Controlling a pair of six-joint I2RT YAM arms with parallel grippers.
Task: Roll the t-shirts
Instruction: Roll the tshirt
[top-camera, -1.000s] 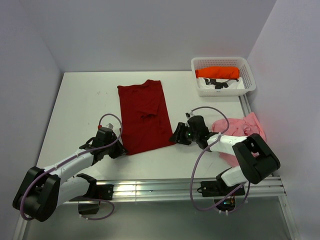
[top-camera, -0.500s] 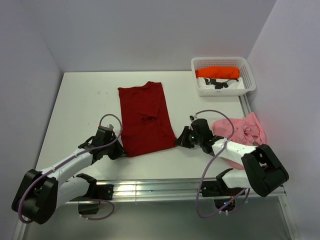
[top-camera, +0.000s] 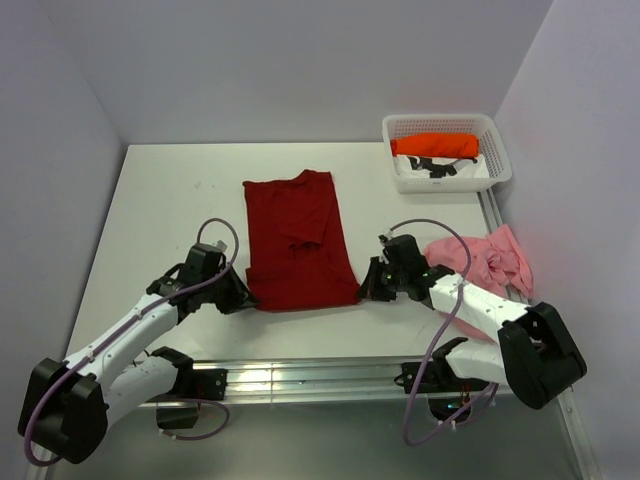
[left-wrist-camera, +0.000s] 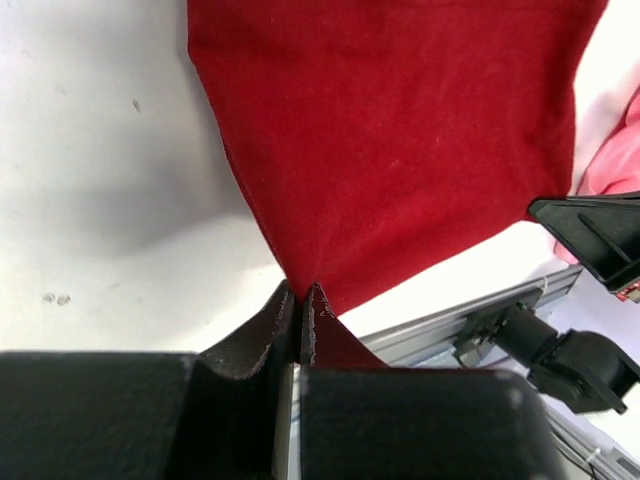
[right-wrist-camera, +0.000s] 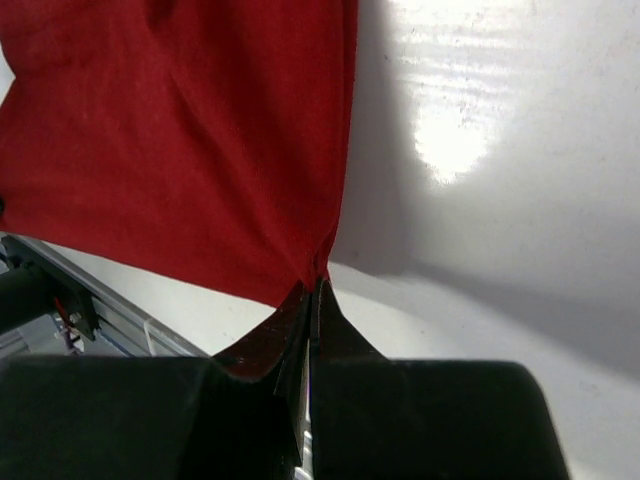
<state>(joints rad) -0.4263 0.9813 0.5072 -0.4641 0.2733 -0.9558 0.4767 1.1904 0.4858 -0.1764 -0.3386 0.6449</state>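
At the centre of the overhead view, the dark red t-shirt lies flat on the desk as a narrow upright band, its hem toward the bottom of the frame.

Your left end effector sits at the lower left corner of that hem. The left wrist view shows its jaws pressed together with a point of red cloth nipped between them. Your right end effector sits at the lower right corner. The right wrist view shows the same: jaws closed on the cloth edge, with no gap.

The pink t-shirt lies crumpled at the right edge of the desk, just behind the right arm. The orange t-shirt rests in the basket at the upper right.

Assessment: the step in hand appears to be the grip on the hem, taken before the first turn of the roll. No rolled portion is visible yet.

The next move likely calls for you to keep pulling both corners together toward the bottom of the frame. Keep the two arms level and evenly paced, or the roll may run crooked. Both grips look shallow, right at the corner tips, so watch for slippage.
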